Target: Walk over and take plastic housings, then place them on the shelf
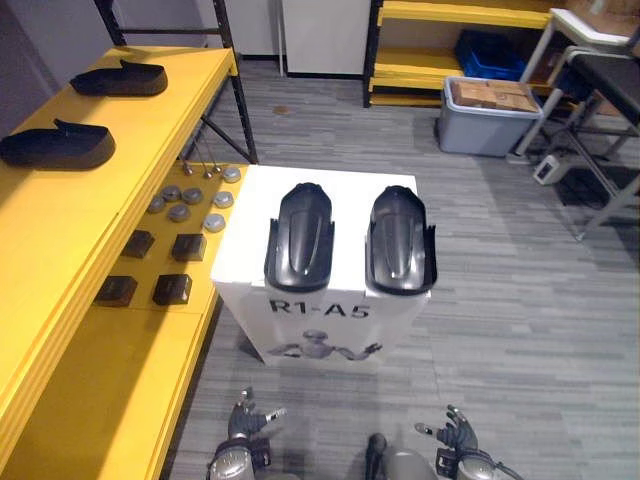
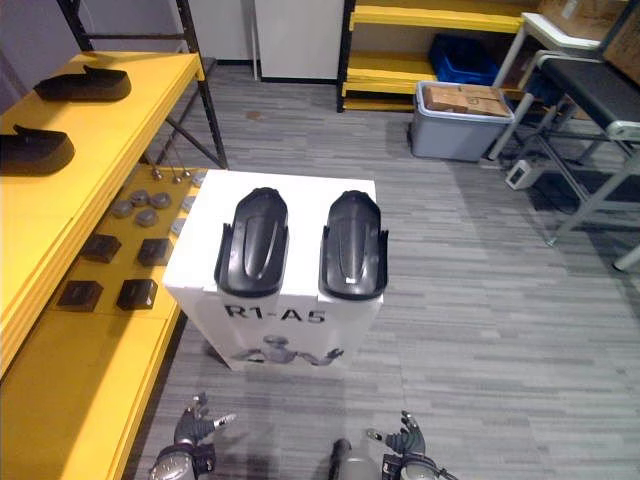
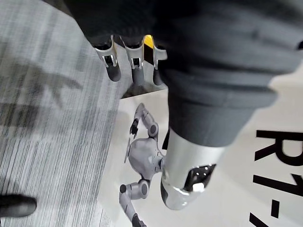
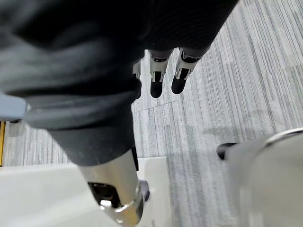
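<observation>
Nearest, at the bottom of the eye views, the left hand [image 1: 245, 425] and right hand [image 1: 455, 435] show silver metal fingers with dark tips over grey, finely striped carpet [image 1: 520, 300]. Just ahead stands a white box [image 1: 350, 195] with smooth, matte sides and black lettering on its front. Its flat top is the surface that carries the two plastic housings. The left housing [image 1: 300, 237] and right housing [image 1: 400, 240] lie side by side without touching. Both are dark grey, long, domed shells with a rounded far end, a ridged back and a dull sheen. On the robot's left runs the yellow shelf [image 1: 150, 130], its boards painted and smooth. Two more dark housings [image 1: 55, 147] lie on its upper board, with round grey discs [image 1: 192, 196] and dark square blocks [image 1: 188, 247] on the lower board. Farther off sits a grey tote [image 1: 480, 130] holding brown cardboard.

The left wrist view looks at the box's printed front. The right wrist view takes in carpet and a white corner of the box.

Both hands hang low, short of the box, fingers [image 3: 135, 71] straight and relaxed, holding nothing.
</observation>
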